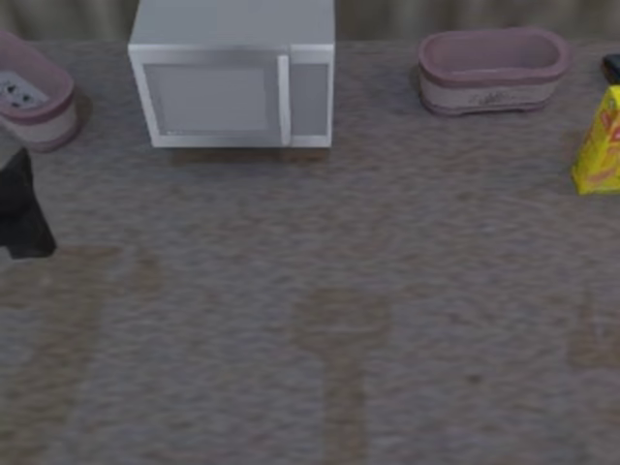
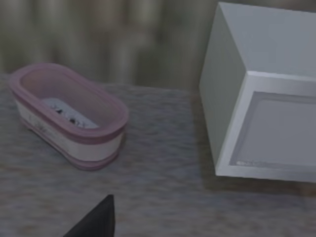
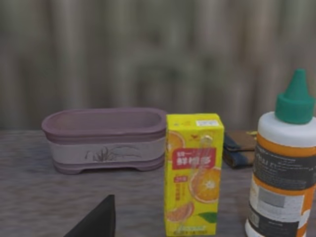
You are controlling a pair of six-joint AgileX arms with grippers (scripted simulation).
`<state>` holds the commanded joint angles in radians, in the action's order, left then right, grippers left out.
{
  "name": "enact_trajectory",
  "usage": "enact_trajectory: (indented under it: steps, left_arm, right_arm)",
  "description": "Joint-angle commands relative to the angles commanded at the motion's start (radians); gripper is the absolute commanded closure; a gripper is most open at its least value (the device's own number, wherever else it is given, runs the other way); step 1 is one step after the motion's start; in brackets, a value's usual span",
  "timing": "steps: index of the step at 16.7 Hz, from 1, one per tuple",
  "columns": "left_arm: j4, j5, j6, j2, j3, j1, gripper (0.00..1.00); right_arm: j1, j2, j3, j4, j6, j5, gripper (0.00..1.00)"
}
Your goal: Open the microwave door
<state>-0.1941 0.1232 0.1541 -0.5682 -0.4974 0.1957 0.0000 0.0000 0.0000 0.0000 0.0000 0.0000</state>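
The microwave (image 1: pixel 232 70) stands at the back of the table, left of the middle, seen also in the left wrist view as the microwave (image 2: pixel 256 94). The microwave door (image 1: pixel 211 99) lies flat against the front, its vertical white handle bar (image 1: pixel 284 99) next to the grey control strip (image 1: pixel 310 99). My left gripper (image 1: pixel 27 228) hangs open at the table's left edge, well clear of the door; one dark fingertip (image 2: pixel 101 219) shows in its wrist view. My right arm is outside the top view; its one visible fingertip (image 3: pixel 101 219) holds nothing.
A pink oval tub (image 1: pixel 37 92) with a small item inside sits left of the microwave. Another pink tub (image 1: pixel 492 70) stands at the back right. A yellow juice carton (image 1: pixel 599 145), a green-capped bottle (image 3: pixel 286 163) and a dark wallet (image 3: pixel 239 148) crowd the right edge.
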Motion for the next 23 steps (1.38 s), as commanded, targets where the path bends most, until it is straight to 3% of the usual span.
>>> enact_trajectory:
  steps: [12,17,23]
  left_arm:
    - [-0.305,0.208,0.304,-1.186,-0.934,0.345,0.0]
    - [-0.382,0.25,0.358,-1.396,-1.102,0.415,0.0]
    - [-0.386,0.252,0.361,-1.408,-1.112,0.415,0.0]
  right_arm:
    - [0.0,0.0,0.0,0.0,0.0,0.0,0.0]
    - [0.0,0.0,0.0,0.0,0.0,0.0,0.0]
    - [0.0,0.0,0.0,0.0,0.0,0.0,0.0]
